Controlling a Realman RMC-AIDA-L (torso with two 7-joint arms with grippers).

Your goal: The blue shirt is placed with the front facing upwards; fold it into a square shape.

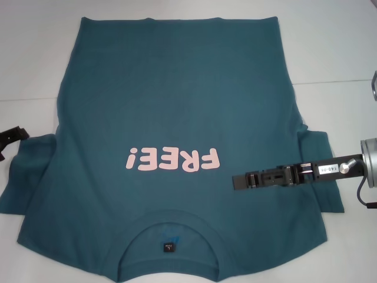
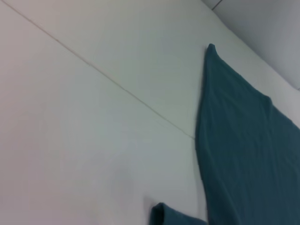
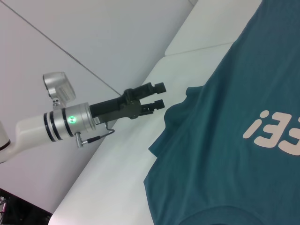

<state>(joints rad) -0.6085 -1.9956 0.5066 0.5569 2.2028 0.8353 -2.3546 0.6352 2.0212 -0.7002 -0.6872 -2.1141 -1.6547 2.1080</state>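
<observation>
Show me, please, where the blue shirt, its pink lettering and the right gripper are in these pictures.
blue shirt (image 1: 177, 94): head view, plain chest fabric.
pink lettering (image 1: 172, 159): head view, middle of "FREE!".
right gripper (image 1: 237, 180): head view, fingertips over the shirt.

Blue shirt (image 1: 177, 106) collar cut off by frame edge.

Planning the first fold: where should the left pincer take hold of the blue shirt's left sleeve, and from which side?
Probably the left sleeve's outer hem, from the robot's left. The blue shirt lies flat, front up, and that sleeve sticks out toward the left pincer, which is open just beside it. The right pincer is over the right chest.
</observation>
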